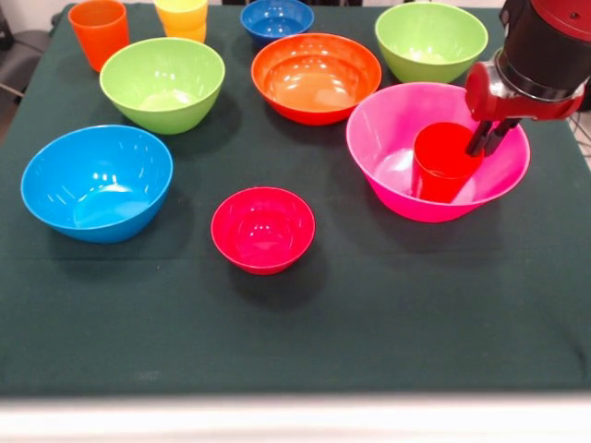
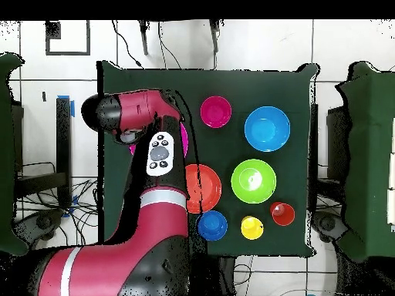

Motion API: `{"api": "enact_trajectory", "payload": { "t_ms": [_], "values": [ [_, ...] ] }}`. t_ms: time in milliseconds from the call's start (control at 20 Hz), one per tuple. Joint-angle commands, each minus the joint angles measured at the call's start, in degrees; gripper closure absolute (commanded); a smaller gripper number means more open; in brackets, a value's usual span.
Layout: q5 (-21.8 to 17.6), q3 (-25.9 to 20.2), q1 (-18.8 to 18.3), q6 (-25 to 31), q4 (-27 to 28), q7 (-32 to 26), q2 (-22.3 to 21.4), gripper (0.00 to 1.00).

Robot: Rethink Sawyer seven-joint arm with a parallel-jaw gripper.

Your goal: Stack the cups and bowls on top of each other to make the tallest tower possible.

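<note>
A red cup (image 1: pixel 441 162) stands inside the big pink bowl (image 1: pixel 388 138) at the right. My gripper (image 1: pixel 487 148) comes down at the cup's right rim, its two dark fingers close together astride that rim, shut on it. The small crimson bowl (image 1: pixel 263 229) (image 2: pixel 215 112) sits alone at front centre. An orange cup (image 1: pixel 98 30) (image 2: pixel 282 213) and a yellow cup (image 1: pixel 183 17) (image 2: pixel 251 227) stand at the back left. In the overhead view my arm (image 2: pixel 139 116) hides the gripper, the red cup and most of the pink bowl (image 2: pixel 185 137).
Around them stand a light blue bowl (image 1: pixel 97 183) (image 2: pixel 267 129), a lime green bowl (image 1: pixel 162 83) (image 2: pixel 253 180), an orange bowl (image 1: pixel 316 77) (image 2: pixel 204 187), a second lime green bowl (image 1: pixel 431 40) and a small dark blue bowl (image 1: pixel 276 18) (image 2: pixel 211 225). The table's front edge (image 1: pixel 295 397) lies near.
</note>
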State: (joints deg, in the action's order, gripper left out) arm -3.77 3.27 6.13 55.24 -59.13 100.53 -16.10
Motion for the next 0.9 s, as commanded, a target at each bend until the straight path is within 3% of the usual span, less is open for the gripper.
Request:
{"api": "enact_trajectory", "payload": {
  "t_ms": [50,650,900],
  "values": [
    [0.36,-3.09,1.15,-5.18,-5.15,9.09,0.70,1.00],
    [-0.02,-2.08,2.07,-2.88,-3.82,9.13,1.89,1.00],
    [-1.00,-1.14,1.80,-2.93,-5.71,7.89,1.62,1.00]
  ]
}}
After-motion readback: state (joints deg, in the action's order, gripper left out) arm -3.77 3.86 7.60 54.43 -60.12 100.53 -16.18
